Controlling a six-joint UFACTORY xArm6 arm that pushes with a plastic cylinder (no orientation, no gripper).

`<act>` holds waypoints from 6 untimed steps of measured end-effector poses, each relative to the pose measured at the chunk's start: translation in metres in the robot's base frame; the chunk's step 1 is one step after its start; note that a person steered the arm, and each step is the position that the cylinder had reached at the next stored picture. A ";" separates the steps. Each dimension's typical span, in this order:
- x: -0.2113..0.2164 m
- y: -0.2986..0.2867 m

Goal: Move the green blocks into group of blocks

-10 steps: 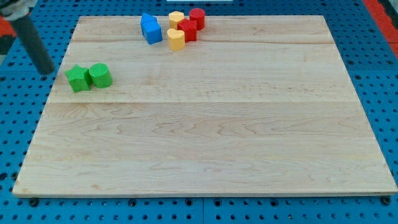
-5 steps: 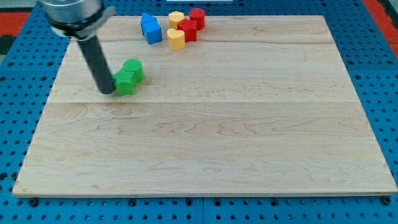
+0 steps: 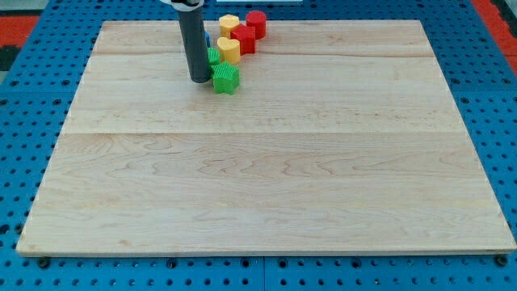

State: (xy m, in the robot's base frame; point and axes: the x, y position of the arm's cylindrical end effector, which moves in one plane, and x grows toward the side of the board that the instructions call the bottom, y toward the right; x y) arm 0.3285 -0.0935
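Green star-like block (image 3: pixel 225 79) near the view's top, left of centre on the wooden board (image 3: pixel 266 162), with a second green block (image 3: pixel 214 56) just above it, half hidden behind the rod so that its shape could not be made out. Both greens close against the cluster: upper green touching or nearly touching a yellow block (image 3: pixel 230 50) on its right. Behind that yellow, a red block (image 3: pixel 245 39), then a red cylinder (image 3: pixel 256 23) and another yellow block (image 3: pixel 229 23) toward the view's top edge. A sliver of blue (image 3: pixel 207 38) just visible beside the rod, most of that block hidden. My tip (image 3: pixel 199 80) down on the board just to the left of the green star-like block, touching it or nearly so, the dark rod (image 3: pixel 194 44) rising straight up past the upper green. No gripper on this arm, so nothing clenched or released; only rod contact at the side of the greens. Blue pegboard (image 3: pixel 32 121) around the board on all sides.
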 end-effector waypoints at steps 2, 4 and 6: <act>0.030 0.006; 0.030 0.050; -0.014 0.060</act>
State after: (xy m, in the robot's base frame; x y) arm 0.3148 -0.0336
